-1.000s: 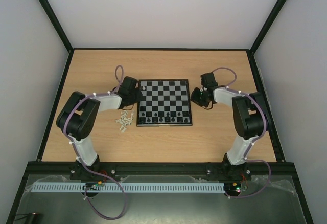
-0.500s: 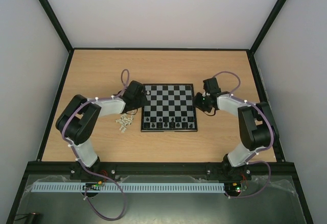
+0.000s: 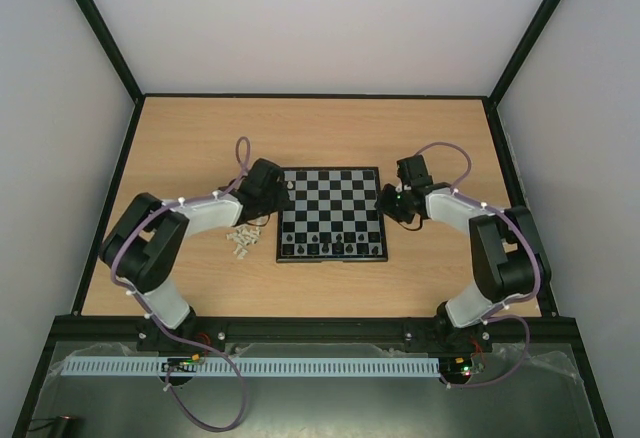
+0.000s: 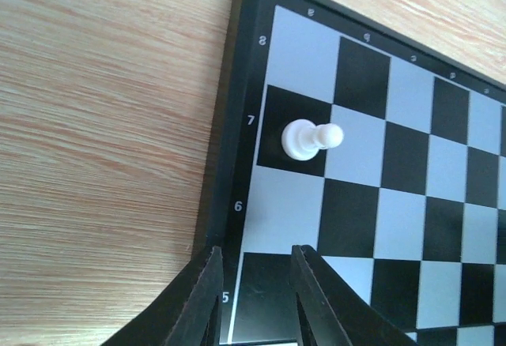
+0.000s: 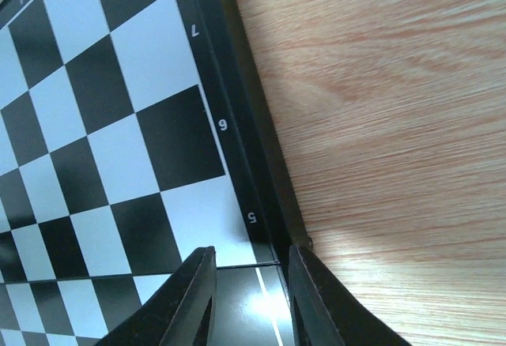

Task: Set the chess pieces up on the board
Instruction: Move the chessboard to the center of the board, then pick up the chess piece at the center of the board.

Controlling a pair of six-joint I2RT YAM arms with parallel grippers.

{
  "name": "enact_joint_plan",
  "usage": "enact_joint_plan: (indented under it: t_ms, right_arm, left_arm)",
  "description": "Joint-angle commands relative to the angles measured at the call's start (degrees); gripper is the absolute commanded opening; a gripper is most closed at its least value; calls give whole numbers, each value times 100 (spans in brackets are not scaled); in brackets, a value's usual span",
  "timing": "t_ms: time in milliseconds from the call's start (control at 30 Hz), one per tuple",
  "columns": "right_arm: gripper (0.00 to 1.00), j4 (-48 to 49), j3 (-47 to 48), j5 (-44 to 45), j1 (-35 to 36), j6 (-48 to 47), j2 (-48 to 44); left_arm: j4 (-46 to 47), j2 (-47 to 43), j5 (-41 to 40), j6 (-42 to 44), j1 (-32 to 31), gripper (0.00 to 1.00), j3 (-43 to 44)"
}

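Left gripper point(image 4: 257, 265): fingers a narrow gap apart over the left rim of the chessboard point(image 3: 330, 203), by the 5 mark; cannot tell if it is clamped on the rim or free.
Right gripper point(image 5: 251, 263): same pose at the right rim, also by a 5 mark; narrow gap, cannot tell if it grips.
Board position: flat on the table point(image 3: 330, 128), between the two grippers, roughly centred.
Pieces on board: one white pawn point(image 4: 311, 138) on the dark square beside the 7, near the left fingers; black pieces point(image 3: 330, 248) lined along the near edge.
Pieces off board: loose white pieces point(image 3: 241, 241) heaped on the table just left of the board, close to the left forearm.
Risk 1: a gripper pulling away while touching the rim would likely drag or tilt the board, toppling the pawn and the black row.
Risk 2: uneven pull from the two sides could twist the board askew.
Risk 3: the left arm swinging over to the heap may scatter it; the pieces are tiny, so a pinch could slip or catch two.
Stage guess: early, most white men unplaced.
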Motion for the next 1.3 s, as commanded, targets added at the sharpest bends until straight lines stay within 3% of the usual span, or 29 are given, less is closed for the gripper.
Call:
enact_joint_plan:
  t_ms: [0, 433, 700, 867, 1133, 1200, 1267]
  right_arm:
    - [29, -356, 87, 56, 36, -53, -257]
    - [35, -877, 335, 441, -14, -157, -1097]
    - [49, -1225, 541, 228, -15, -219, -1808]
    - [67, -1400, 581, 19, -13, -430, -2092]
    - [93, -1618, 341, -303, -10, -485, -2387]
    - [99, -1634, 320, -426, -7, -463, -2451]
    - [99, -1609, 300, -521, -2, -409, -2484]
  left_arm:
    - [-33, -312, 30, -21, 17, 26, -81]
    - [-456, -1556, -44, 287, 461, 33, -239]
    - [-907, -2858, -259, 636, 588, 51, -181]
    - [-1191, -3296, -264, 826, 639, 62, -43]
    - [-1314, -4411, -305, 953, 650, 98, -304]
    - [-1358, -4637, -356, 975, 656, 99, -368]
    - [-1397, -4827, -390, 965, 657, 99, -440]
